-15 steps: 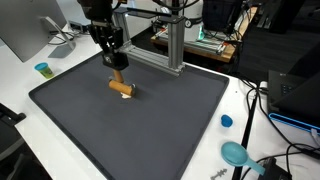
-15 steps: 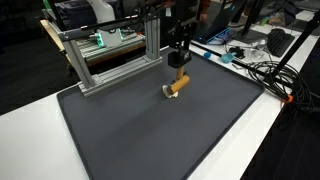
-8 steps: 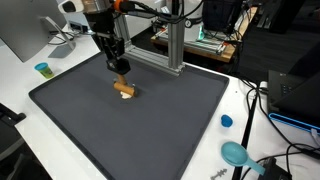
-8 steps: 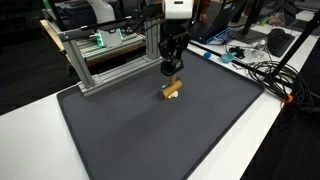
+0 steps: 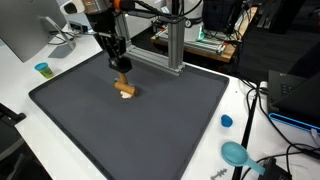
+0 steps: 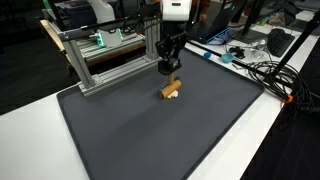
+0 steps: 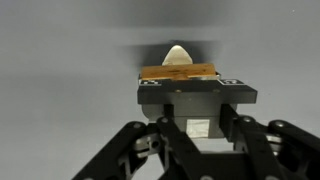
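Note:
A small wooden piece (image 5: 124, 90) with an orange-brown body is over the dark grey mat (image 5: 150, 130), towards its far side. My gripper (image 5: 121, 74) stands over it, shut on its upper part, and the lower end is over a pale lump. An exterior view from the opposite side shows the same: gripper (image 6: 170, 72) above the wooden piece (image 6: 171, 91) over the mat (image 6: 170, 140). In the wrist view the wooden piece (image 7: 180, 71) lies crosswise at my gripper (image 7: 190, 86), a pale lump on the mat poking out beyond.
An aluminium frame (image 5: 172, 48) (image 6: 110, 62) stands just behind the mat's far edge. Off the mat lie a small blue cup (image 5: 42, 69), a blue cap (image 5: 227, 121) and a teal scoop-like thing (image 5: 236, 153). Cables (image 6: 262, 72) run along the white table.
The gripper has shifted a little sideways and lower with the wooden piece. The piece looks the same as before under the fingers.

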Robot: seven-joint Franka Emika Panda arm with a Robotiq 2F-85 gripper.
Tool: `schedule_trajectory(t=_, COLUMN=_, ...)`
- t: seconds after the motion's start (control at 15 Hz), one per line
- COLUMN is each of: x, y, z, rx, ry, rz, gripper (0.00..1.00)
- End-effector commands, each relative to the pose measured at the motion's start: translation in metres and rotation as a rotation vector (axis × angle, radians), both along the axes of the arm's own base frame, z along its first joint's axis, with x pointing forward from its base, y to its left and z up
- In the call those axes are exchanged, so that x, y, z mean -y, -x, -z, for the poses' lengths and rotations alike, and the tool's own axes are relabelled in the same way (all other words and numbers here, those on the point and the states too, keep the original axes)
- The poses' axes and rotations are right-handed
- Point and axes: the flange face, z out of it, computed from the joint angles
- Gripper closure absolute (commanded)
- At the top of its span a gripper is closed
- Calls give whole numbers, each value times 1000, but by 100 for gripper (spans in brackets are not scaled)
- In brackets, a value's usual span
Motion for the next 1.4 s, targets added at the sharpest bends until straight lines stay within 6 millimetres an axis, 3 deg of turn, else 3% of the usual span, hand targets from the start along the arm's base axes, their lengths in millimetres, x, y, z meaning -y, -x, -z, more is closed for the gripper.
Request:
schedule_trajectory(t=0.0, x=7, y=9, z=21, rx=-82, ry=-4, rz=17, gripper=78)
schedule_trajectory(t=0.93, x=8, y=15, z=21, rx=-138, ry=-10, rz=23, gripper=78)
schedule_trajectory(t=1.13, x=-1, y=17, z=4, rx=-104, ry=-10, rz=-5, gripper=78)
schedule_trajectory(t=1.33, x=-12, y=27, z=-27, rx=-53, ry=18, rz=-62, gripper=78)
